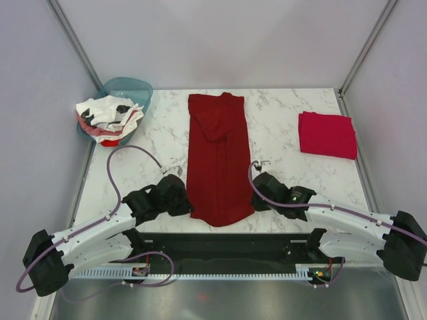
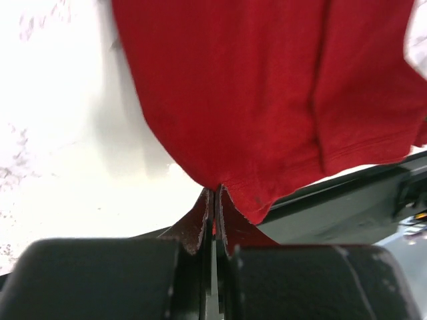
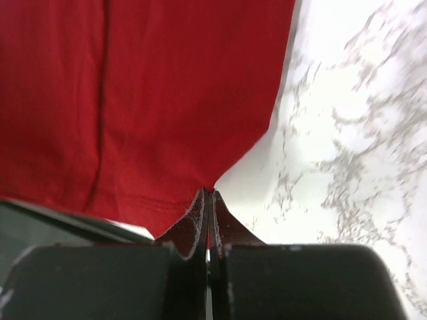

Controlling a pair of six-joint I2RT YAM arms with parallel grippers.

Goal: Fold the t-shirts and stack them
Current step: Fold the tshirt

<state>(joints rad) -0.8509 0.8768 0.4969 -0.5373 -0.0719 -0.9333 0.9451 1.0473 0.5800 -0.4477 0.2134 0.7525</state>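
Already one crimson t-shirt [image 1: 327,135] lay folded; left jaws and right jaws pinched the lengthwise-folded maroon t-shirt [image 1: 217,160] at its near corners; white t-shirts [image 1: 107,113] waited in the basin [image 1: 133,87].

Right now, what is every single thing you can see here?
dark maroon-red cloth t-shirt: one, folded into a long strip, lying in the middle.
crimson-pink folded cloth t-shirt: one, far right.
teal translucent plastic basin: one, far left corner.
white cloth t-shirts with black and red marks: crumpled pile, count unclear, in the basin.
white marble table: one, under everything.
left gripper: one, black, shut on the maroon t-shirt's near left corner.
right gripper: one, black, shut on its near right corner.
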